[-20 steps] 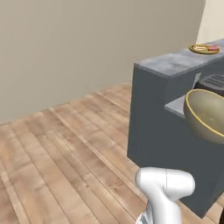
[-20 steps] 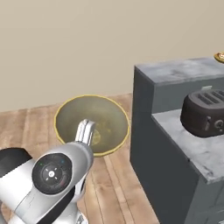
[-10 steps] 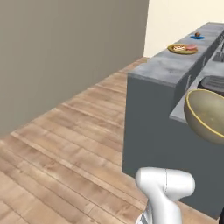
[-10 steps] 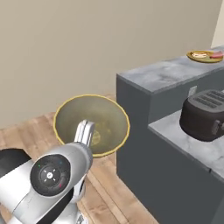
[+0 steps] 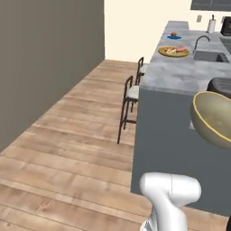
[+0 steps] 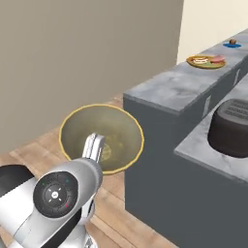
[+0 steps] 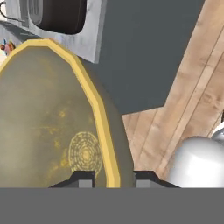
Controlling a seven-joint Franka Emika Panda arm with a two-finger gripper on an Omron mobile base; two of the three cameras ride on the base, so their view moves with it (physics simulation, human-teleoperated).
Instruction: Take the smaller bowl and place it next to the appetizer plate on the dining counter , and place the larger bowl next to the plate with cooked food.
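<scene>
Your hand [image 7: 113, 178] is clamped on the larger bowl [image 6: 101, 137], one finger each side of its yellow rim, bowl held on edge, off the floor; prob. so it clears the tabletop [image 5: 180, 74] end while the base drives. Just past the hand: a dark toaster [image 6: 234, 128] on the lower ledge. Well beyond it, the plate with cooked food [image 5: 173, 51], your drop spot beside it. Farthest, the appetizer plate [image 5: 174, 36].

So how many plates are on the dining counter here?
2: the plate with cooked food nearer the camera, and the appetizer plate beyond it, both on the dining counter. Others may lie outside the frame.
</scene>
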